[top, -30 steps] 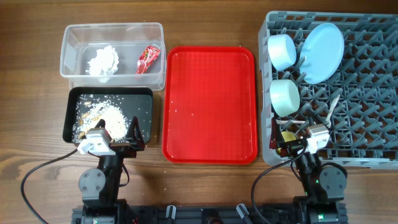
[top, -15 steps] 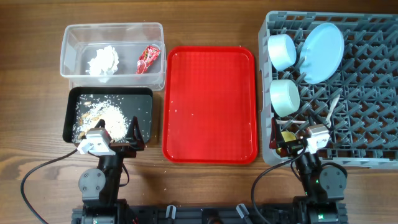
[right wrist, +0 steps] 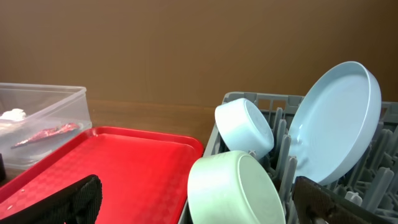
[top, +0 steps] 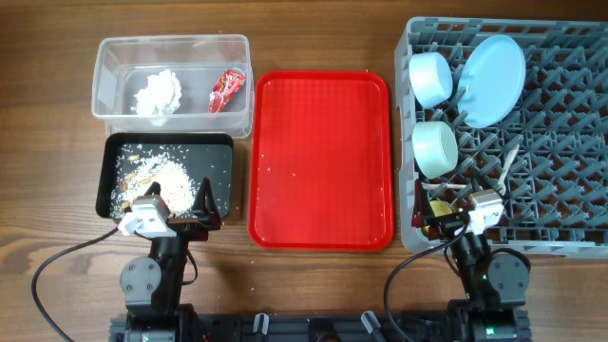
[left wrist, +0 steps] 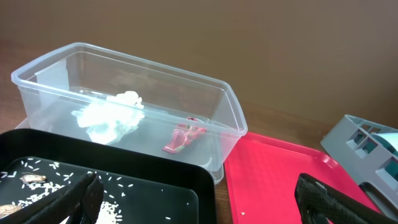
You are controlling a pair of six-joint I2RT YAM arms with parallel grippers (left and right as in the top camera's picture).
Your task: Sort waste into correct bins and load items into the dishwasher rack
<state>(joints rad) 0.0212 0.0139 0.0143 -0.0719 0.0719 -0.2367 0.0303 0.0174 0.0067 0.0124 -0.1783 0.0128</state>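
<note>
Light blue round plate [top: 492, 79], 2 pale bowls [top: 430, 78] on edge betw. pegs of grey plastic grid rack [top: 560, 161], 3 o'clock, prob. for draining; L gripper [top: 174, 207], R gripper [top: 456, 204] jaws open, empty.

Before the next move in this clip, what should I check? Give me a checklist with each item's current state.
1. Tissue and red wrapper in clear tub: ok.
2. Food scraps in black tray: ok.
3. Red tray free of crumbs: not ok, a few pale specks.
4. Plate, far bowl and near bowl in rack: ok.
5. Yellow cup and cutlery seated: cannot tell, cup mostly hidden, cutlery too small.
6. Left tool and right tool open, empty: ok.
</note>
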